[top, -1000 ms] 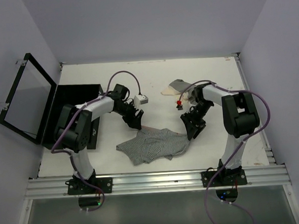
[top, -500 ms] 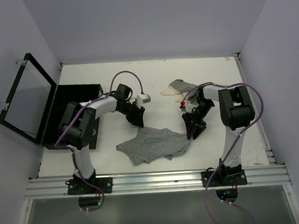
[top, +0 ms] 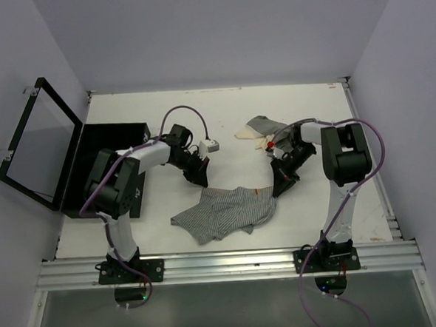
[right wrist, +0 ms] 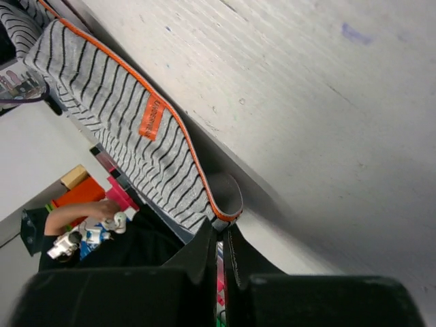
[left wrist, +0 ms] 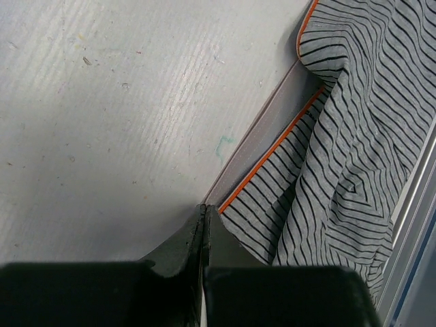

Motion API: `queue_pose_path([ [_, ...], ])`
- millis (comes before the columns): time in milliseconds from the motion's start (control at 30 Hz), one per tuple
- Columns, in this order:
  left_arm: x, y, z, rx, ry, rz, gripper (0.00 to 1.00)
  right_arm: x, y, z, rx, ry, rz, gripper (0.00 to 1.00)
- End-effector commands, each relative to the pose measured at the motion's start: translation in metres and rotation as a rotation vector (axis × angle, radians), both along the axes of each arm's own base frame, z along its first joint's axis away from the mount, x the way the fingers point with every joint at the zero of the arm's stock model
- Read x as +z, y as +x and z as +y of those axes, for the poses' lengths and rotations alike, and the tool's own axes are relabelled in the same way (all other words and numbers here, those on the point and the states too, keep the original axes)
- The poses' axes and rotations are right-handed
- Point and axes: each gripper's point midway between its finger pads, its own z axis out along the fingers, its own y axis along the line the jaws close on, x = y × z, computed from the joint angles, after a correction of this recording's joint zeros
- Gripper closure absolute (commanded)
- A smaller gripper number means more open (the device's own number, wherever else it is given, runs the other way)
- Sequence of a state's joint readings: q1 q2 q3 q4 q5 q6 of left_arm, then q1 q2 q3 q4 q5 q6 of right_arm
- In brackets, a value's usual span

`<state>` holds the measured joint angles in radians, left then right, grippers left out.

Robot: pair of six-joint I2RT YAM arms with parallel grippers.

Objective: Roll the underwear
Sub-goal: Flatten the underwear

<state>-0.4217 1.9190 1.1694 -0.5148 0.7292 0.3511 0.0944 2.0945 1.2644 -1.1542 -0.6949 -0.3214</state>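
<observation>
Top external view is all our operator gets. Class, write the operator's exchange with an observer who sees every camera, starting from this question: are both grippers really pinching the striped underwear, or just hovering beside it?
Observer: The left wrist view shows the left gripper with its fingers shut on the corner of the striped underwear, right at the waistband.
Operator: And the right one?
Observer: The right wrist view shows the right gripper shut on the looped end of the same waistband.
Operator: Is there any marking I can't make out from above?
Observer: An orange label is sewn on the waistband, beside its thin orange trim.
</observation>
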Motion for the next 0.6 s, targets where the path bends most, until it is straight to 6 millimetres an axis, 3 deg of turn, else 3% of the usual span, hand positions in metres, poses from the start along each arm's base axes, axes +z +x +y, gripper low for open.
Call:
queue_pose_path([
  [0,0.027,-0.002,-0.007,-0.016,-0.064,-0.032,1.00,0.016,0.022,0.011,-0.021,0.074,-0.093,1.00],
  [67,0.034,0.000,-0.004,0.001,-0.061,-0.046,0.98,0.021,0.027,0.008,-0.026,0.065,-0.134,1.00],
  [133,0.035,0.001,0.002,0.023,-0.034,-0.037,0.84,0.025,0.029,0.007,-0.026,0.066,-0.153,1.00],
  [167,0.035,0.002,0.007,0.037,-0.027,-0.032,0.70,0.026,0.028,0.006,-0.026,0.065,-0.153,1.00],
  [267,0.027,-0.004,0.020,0.053,0.013,0.005,0.58,0.028,0.025,0.005,-0.017,0.066,-0.161,1.00],
  [367,0.013,-0.015,0.025,0.055,0.032,0.038,0.51,0.025,0.021,0.003,-0.006,0.064,-0.168,1.00],
  [567,-0.008,-0.022,0.019,0.071,0.021,0.116,0.50,0.022,0.020,0.004,0.002,0.073,-0.176,1.00],
])
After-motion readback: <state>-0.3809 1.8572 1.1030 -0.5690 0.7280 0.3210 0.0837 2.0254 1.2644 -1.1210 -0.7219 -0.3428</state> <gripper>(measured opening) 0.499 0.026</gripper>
